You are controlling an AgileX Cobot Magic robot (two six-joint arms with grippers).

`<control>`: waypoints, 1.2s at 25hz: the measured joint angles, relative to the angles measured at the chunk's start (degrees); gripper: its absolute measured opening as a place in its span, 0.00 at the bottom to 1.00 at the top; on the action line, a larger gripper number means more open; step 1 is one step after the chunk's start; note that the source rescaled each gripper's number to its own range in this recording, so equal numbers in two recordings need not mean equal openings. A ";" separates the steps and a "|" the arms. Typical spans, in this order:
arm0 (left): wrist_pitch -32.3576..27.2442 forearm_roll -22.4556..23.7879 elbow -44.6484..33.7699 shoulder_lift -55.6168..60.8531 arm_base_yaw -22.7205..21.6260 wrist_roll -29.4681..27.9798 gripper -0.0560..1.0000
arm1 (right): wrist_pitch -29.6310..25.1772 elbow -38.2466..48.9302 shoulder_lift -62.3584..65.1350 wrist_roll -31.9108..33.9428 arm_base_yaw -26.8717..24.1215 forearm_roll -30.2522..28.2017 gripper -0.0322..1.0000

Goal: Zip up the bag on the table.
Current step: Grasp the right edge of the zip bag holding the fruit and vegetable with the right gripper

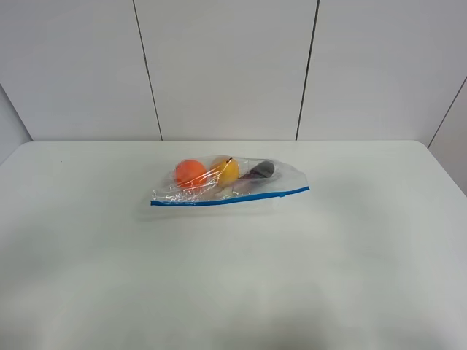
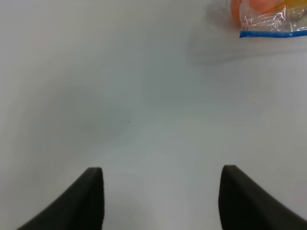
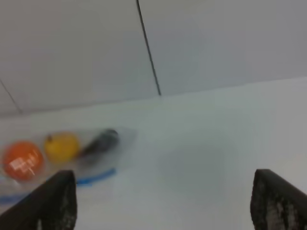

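Left claw (image 2: pixel 160 191) and right claw (image 3: pixel 163 201) both gape empty; the bag (image 1: pixel 233 179) looks light, limp and slippery, best pinched at its blue zipper strip (image 1: pixel 230 196).

The bag (image 1: pixel 284 179) is clear plastic with glossy crinkle highlights; its zipper strip (image 1: pixel 230 197) is blue. Visible through it are an orange ball (image 1: pixel 190 173) with a whitish mark, a yellow ball (image 1: pixel 226 170) and a dark item (image 1: pixel 261 170). The table (image 1: pixel 233 277) is plain white. The wall panels (image 1: pixel 219 65) are off-white with dark seams. The left gripper (image 2: pixel 162 168) and right gripper (image 3: pixel 164 172) are black.
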State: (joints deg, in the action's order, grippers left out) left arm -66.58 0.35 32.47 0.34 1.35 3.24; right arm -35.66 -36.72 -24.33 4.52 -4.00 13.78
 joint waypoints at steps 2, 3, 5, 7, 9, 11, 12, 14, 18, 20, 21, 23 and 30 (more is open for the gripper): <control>0.00 0.00 0.00 0.00 0.00 0.00 0.91 | 5.35 0.00 -5.70 2.26 0.00 5.26 0.99; 0.00 0.00 0.00 0.00 0.00 0.00 0.91 | 8.12 0.00 -8.82 2.62 0.00 8.70 0.99; 0.00 0.00 0.00 0.00 0.00 0.00 0.91 | 12.32 0.00 -14.92 2.54 0.00 15.07 0.98; 0.00 0.00 0.00 0.00 0.00 0.00 0.91 | 14.82 0.00 -20.43 1.27 0.00 21.58 0.98; -0.06 0.00 0.00 0.00 0.00 0.00 0.91 | 15.20 0.00 -26.14 -2.28 0.00 27.23 0.98; -0.06 0.00 0.00 0.00 0.00 0.00 0.91 | 14.08 0.00 -32.55 -7.84 0.00 33.89 0.98; -0.06 0.00 0.00 0.00 0.00 0.00 0.91 | 13.14 0.00 -35.67 -11.62 0.00 36.91 0.98; -0.06 0.00 0.00 0.00 0.00 0.00 0.91 | 10.84 -0.04 -41.17 -18.92 0.00 44.54 0.98; -0.06 0.00 0.00 0.00 0.00 0.00 0.91 | 7.60 -0.04 -50.72 -32.56 0.00 57.92 0.98; -0.06 0.00 0.00 0.00 0.00 0.00 0.91 | 6.64 -0.36 -54.61 -38.37 0.00 62.64 0.98; -0.06 0.00 0.00 0.00 0.00 0.00 0.91 | 6.18 -0.82 -56.62 -40.72 0.00 64.78 0.98; -0.06 0.00 0.00 0.00 0.00 0.00 0.91 | 4.77 -1.95 -60.05 -45.68 0.00 67.94 0.98; -0.01 0.00 0.00 0.00 0.00 0.00 0.91 | 0.49 -5.07 -68.44 -54.20 0.00 73.32 0.98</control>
State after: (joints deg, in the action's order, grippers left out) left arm -66.59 0.35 32.47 0.34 1.35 3.24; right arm -35.17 -41.79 -92.77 -49.68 -4.00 87.10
